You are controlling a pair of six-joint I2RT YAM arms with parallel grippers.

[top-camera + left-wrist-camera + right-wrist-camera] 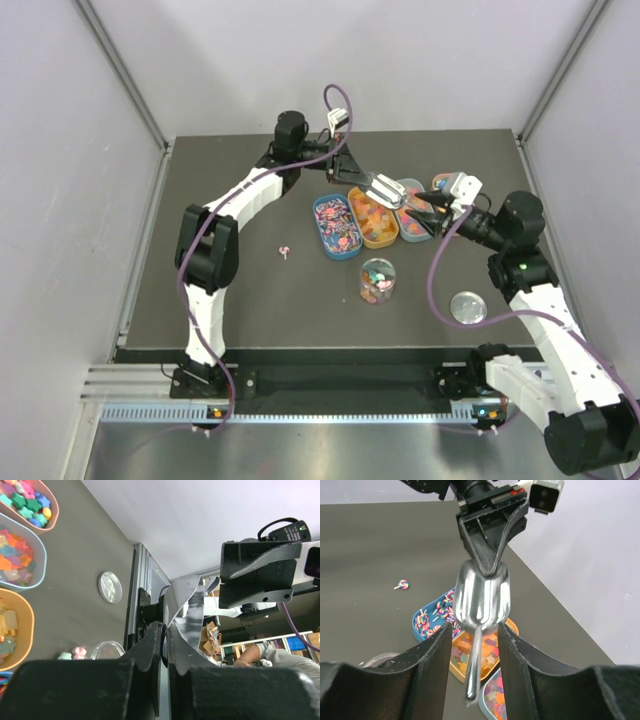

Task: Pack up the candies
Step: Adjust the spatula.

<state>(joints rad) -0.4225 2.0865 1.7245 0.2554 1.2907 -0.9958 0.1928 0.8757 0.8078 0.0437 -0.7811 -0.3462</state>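
The candies lie sorted in four oval trays: swirl lollipops (337,226), orange-yellow gummies (373,216), mixed stars (410,212), and more in the far tray (27,502). Some are in the clear jar (377,280). My left gripper (352,172) is shut on the bowl rim of a metal scoop (383,187), held above the trays; the grip shows in the left wrist view (166,627). My right gripper (430,205) is open, its fingers either side of the scoop's handle (475,670) with gaps on both sides. The scoop's bowl (482,600) looks empty.
The jar's round lid (467,307) lies on the mat at the right front. One stray lollipop (286,250) lies left of the trays. White walls close in the mat's back and sides.
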